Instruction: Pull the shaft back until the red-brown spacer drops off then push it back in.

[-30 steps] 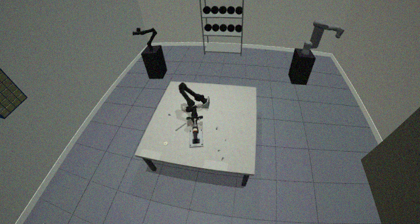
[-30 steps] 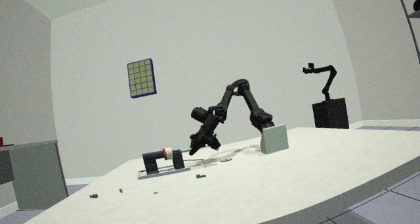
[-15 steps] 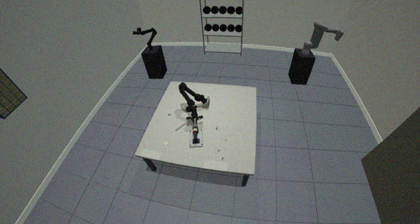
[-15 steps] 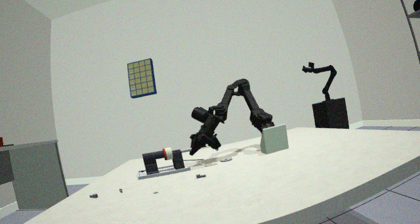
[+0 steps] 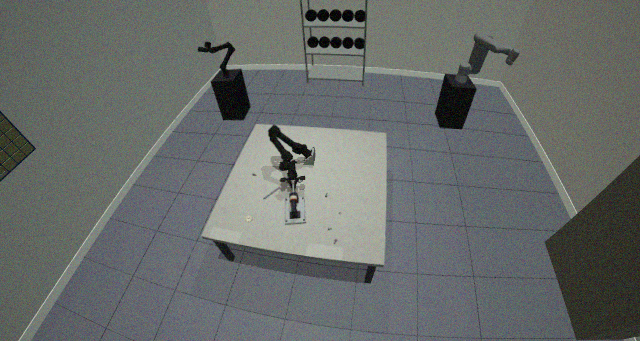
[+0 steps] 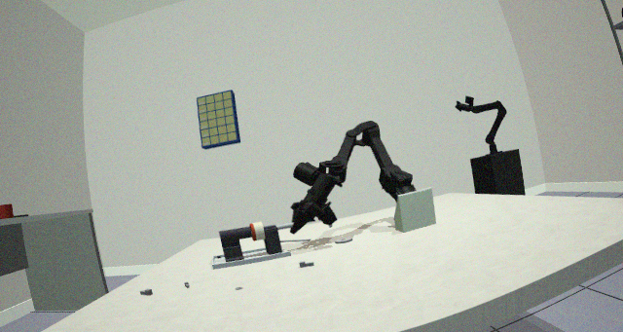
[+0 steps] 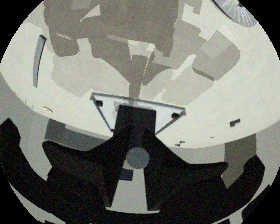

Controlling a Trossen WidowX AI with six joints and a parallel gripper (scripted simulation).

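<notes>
The big dark housing block (image 5: 294, 212) (image 6: 232, 244) stands on the far end of a pale base plate (image 6: 287, 254) (image 7: 167, 117). The red-brown spacer (image 6: 253, 232) sits up on the shaft line against the housing side, with a cream spacer (image 5: 293, 194) (image 6: 259, 231) directly beside it. A smaller dark support block (image 6: 274, 239) (image 7: 136, 120) stands on the near side. The grey shaft (image 6: 285, 226) comes out of this block; its round end shows in the wrist view (image 7: 137, 158). My gripper (image 5: 293, 180) (image 6: 295, 228) is open over the shaft near this end. The part inside the housing is hidden.
A loose grey rod (image 5: 272, 193) (image 7: 39, 61) lies beside the plate. A small pale disc (image 5: 249, 218) and several small dark bits, one dark piece (image 6: 306, 264) among them, lie on the table. A pale green panel (image 6: 417, 210) stands by the arm's base.
</notes>
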